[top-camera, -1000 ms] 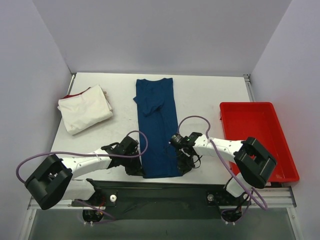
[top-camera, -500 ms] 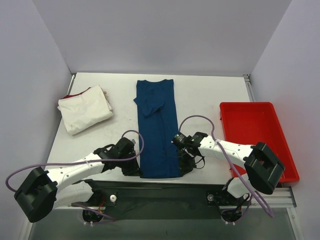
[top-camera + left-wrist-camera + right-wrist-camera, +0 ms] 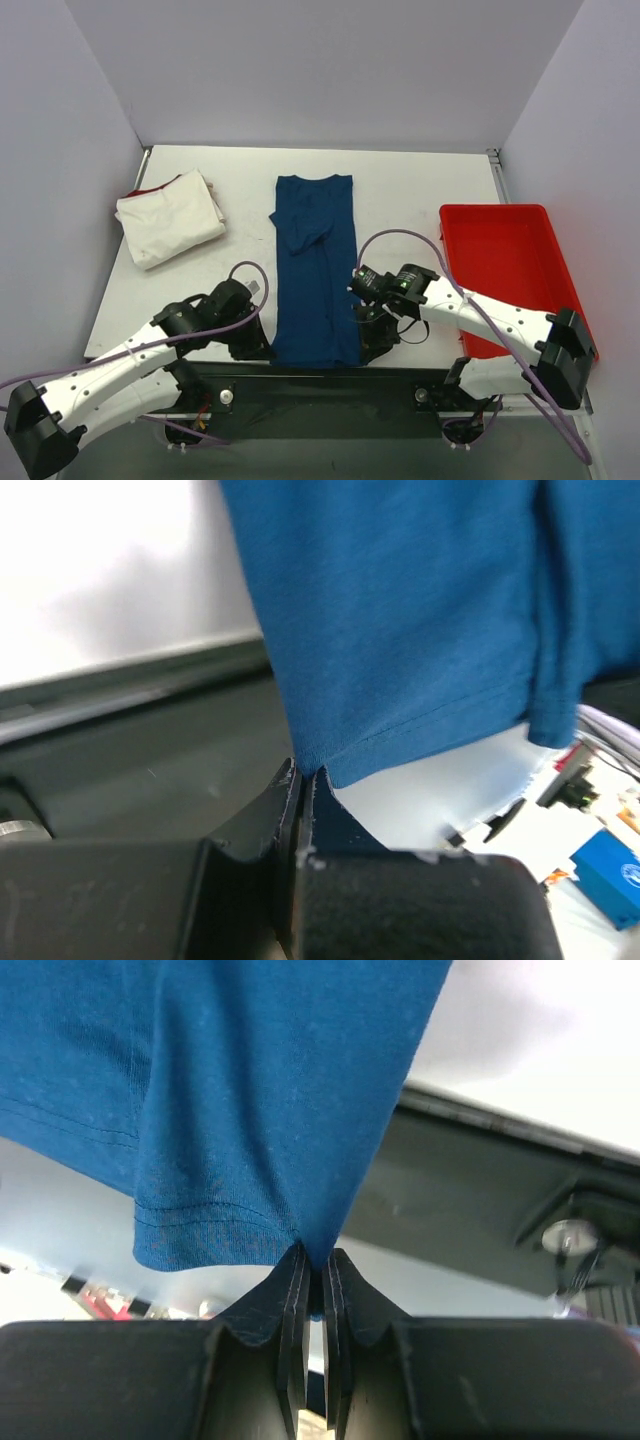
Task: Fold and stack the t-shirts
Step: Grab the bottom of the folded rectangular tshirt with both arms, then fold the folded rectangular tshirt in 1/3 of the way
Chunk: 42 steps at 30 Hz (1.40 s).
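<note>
The blue shirt [image 3: 315,270] lies as a long narrow strip down the middle of the table [image 3: 420,190], collar end far and hem near. The left gripper [image 3: 262,345] has its fingers pressed together on the hem's left corner. The right gripper [image 3: 368,340] is clamped the same way on the right corner. Both wrist views show the cloth pinched right at the fingertips, with the hem raised off the surface at the table's near edge.

Holding both corners at once probably keeps the hem taut and level, so the strip can be carried toward the collar and folded over without twisting. The grip is shallow, just the edge of the hem, so a corner could slip if the arms pull unevenly.

The white shirt [image 3: 170,218] sits folded at the far left, well apart, a likely base for the stack. The red tray [image 3: 500,260] stands at the right, not involved.
</note>
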### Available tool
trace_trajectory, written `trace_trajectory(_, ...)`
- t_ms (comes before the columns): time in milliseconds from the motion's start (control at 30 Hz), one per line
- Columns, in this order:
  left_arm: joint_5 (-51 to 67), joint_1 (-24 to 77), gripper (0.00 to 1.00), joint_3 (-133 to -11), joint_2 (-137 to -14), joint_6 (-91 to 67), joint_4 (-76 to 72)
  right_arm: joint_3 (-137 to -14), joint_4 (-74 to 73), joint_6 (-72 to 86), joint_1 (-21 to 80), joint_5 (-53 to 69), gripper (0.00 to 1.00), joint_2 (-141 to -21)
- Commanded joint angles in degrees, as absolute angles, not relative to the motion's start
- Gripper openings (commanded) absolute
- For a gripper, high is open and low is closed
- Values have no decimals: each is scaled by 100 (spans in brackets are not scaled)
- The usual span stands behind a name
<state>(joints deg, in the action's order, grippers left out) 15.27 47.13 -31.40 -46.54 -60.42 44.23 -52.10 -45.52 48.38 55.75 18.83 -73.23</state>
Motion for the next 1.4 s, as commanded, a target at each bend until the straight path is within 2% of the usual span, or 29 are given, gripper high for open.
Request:
trace_trajectory(0,1424,4755,0,-3787,-4351,-6310,5299,-5607,-5765,5123,5695,1960,0,-6971)
trace_trajectory(167,1187,4755,0,-4148,-4456,-6469,5195,-6160,-6064,5133,5599,1618,0,-7013)
trace_trajectory(400,747,4431,0,-4377,-5070,-6276,4511,-6828,-6021,4492,4633,1047,0,-7601)
trace_trajectory(800,1651,2806,0,-5159,-7266,-4940,3060,-8832,-5783,3367,3762,607,0,-9772)
trace_trajectory(1100,2127,2119,0,-6054,-8840,-4158,2646,-9982,-5713,2953,3341,536,0,-11187)
trace_trajectory(1367,2276,1723,0,-6767,-9764,-3700,2549,-10678,-5713,2743,3032,615,0,-12057)
